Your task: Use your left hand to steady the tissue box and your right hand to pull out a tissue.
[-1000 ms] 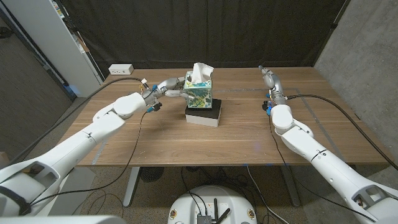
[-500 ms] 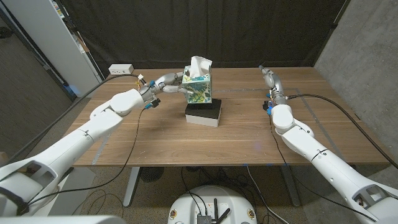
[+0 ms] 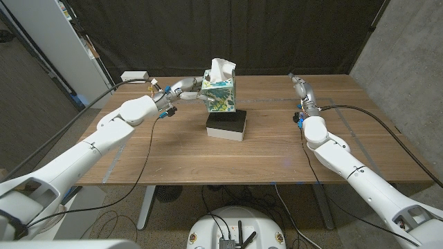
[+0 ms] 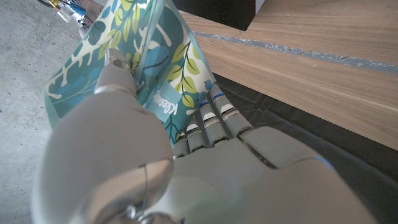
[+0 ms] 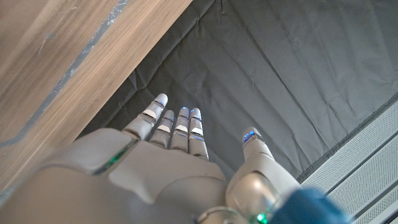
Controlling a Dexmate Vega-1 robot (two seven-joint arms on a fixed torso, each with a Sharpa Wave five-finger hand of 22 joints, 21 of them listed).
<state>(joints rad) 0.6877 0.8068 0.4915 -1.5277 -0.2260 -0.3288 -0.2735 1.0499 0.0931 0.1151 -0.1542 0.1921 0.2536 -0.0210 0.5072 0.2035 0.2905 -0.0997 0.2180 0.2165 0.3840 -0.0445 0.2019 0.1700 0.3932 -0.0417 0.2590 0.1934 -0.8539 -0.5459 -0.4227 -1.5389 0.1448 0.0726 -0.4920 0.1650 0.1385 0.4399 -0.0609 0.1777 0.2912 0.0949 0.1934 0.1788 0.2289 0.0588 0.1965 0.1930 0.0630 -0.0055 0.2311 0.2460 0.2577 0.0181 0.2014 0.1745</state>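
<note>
Near the frame's center a black block (image 3: pixel 227 126) lies on the desk (image 3: pixel 187 155). Just above it, the left hand (image 3: pixel 181 91) grips the tissue box (image 3: pixel 220 95), tilted and lifted. At upper right, the right hand (image 3: pixel 299 86) holds nothing, fingers (image 5: pixel 180 127) extended.

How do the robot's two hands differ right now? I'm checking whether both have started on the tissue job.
The left hand grips the leaf-patterned tissue box, fingers wrapped on its side; the right hand holds nothing, fingers straight and apart. The left hand is at the table's middle, by the black block under the box; the right hand is off toward the table's far right edge, well away from the tissue. Both are grey, with white arms.
</note>
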